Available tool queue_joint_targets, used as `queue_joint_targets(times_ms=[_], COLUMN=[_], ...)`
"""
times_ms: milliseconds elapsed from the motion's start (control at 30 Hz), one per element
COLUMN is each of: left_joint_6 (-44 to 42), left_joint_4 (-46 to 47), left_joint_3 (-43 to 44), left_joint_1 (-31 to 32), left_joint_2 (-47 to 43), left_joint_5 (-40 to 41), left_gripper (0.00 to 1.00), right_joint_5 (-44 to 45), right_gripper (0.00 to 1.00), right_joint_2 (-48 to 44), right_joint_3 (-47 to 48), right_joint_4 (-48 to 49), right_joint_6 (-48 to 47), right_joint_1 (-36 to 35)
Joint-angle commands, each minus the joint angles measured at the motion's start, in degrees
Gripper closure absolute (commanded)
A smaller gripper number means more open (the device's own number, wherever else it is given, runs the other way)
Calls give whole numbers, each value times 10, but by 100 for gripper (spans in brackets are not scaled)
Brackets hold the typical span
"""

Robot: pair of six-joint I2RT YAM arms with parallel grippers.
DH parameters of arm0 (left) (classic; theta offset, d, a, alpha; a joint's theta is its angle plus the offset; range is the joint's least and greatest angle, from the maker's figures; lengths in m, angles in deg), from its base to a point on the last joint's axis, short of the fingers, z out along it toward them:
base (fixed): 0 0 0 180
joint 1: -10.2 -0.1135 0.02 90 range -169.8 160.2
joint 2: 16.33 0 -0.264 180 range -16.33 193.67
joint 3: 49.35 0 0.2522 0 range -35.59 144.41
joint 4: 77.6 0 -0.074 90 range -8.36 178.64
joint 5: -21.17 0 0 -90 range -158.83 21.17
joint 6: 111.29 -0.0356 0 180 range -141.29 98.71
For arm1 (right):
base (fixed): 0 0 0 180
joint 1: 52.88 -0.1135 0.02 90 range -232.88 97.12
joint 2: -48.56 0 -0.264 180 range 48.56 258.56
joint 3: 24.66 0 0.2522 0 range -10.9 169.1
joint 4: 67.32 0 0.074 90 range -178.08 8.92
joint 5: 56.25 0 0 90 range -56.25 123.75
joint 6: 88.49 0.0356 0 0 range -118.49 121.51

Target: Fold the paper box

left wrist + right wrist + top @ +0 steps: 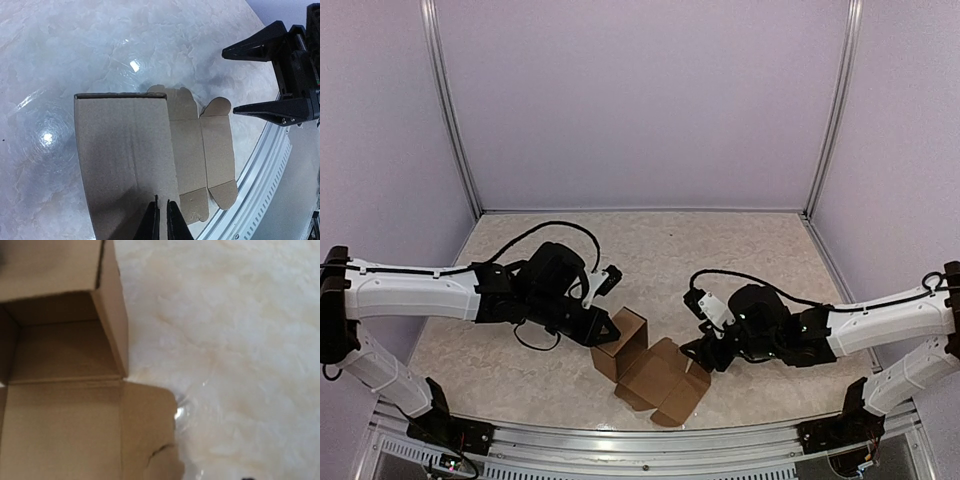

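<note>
Marble counter (pixel 740 240), lilac walls. Top view: paper box (pixel 650 372) half-formed between both tools. Left tool (pixel 608 328) is over the box; right tool (pixel 700 362) sits just beside a flap. Left wrist: fingers (pixel 151 230) over a box panel; right tool ahead, jaws apart. Right wrist: box left of tool, flap flat on counter.

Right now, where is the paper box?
In the top view, the paper box sits bottom centre, between the left gripper and the right gripper.

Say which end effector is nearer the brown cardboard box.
Left: the left end effector is over the brown cardboard box; the right end effector hangs open, clear of its flaps.
</note>
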Motion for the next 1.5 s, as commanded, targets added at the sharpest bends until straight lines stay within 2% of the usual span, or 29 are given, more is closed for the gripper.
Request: queue_joint_targets(times_ms=[0,333,433,467,533,667,767,833,967,1133,1400,1467], left_joint_6=[-7,-32,-39,-41,-48,-56,-54,-49,-47,-39,-26,-26], left_joint_4=[18,46,61,66,78,98,125,153,179,127,113,105], left_joint_3=[-5,-9,-13,-14,-17,-18,-27,-41,-56,-48,-92,-98], left_joint_1=[2,-3,-9,-11,-15,-20,-28,-40,-58,-79,-120,-123], left_joint_2=[-38,-107,-131,-138,-157,-194,-216,-232,-261,-273,-307,-315], left_joint_5=[-1,34,49,54,62,84,86,71,74,99,123,128], left_gripper=[91,64,53,45,39,22,13,2,1,1,1,1], right_joint_5=[-52,-120,-146,-149,-154,-183,-203,-209,-219,-229,-228,-231], right_gripper=[33,31,32,32,32,38,42,46,57,73,100,100], right_joint_2=[-29,-85,-78,-75,-66,-35,-7,14,40,66,68,68], right_joint_3=[9,-38,-49,-52,-57,-62,-61,-59,-52,-29,16,33], right_joint_4=[-86,-116,-122,-124,-124,-102,-83,-74,-66,-80,-132,-149], right_joint_6=[64,192,213,218,225,228,223,220,207,175,120,101], right_joint_1=[14,37,46,48,51,57,57,60,63,64,63,64])
